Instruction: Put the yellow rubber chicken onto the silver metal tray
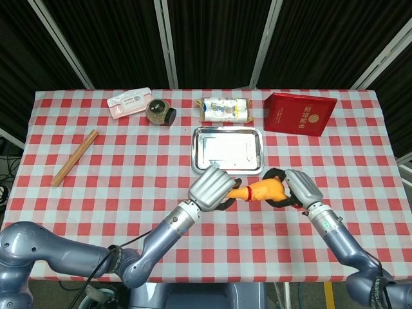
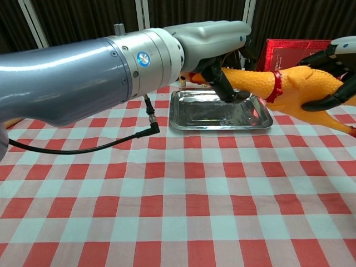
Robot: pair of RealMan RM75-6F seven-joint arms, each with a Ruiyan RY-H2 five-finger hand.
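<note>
Both hands hold the yellow rubber chicken (image 1: 261,191) (image 2: 289,89) in the air, just in front of the silver metal tray (image 1: 227,149) (image 2: 219,114). My left hand (image 1: 210,187) (image 2: 214,41) grips its neck and head end, fingers wrapped round it. My right hand (image 1: 297,188) (image 2: 339,67) grips the fat body, dark fingers curled over it. A red band rings the chicken's neck. The tray has nothing in it. The chicken's beak pokes out to the left of my left hand's fingers.
A red box (image 1: 300,113) lies at the back right, a foil-wrapped packet (image 1: 223,109) behind the tray, a dark jar (image 1: 159,111) and a white packet (image 1: 129,102) at the back left. A wooden stick (image 1: 74,157) lies at the left. A black cable (image 2: 83,139) hangs from my left arm.
</note>
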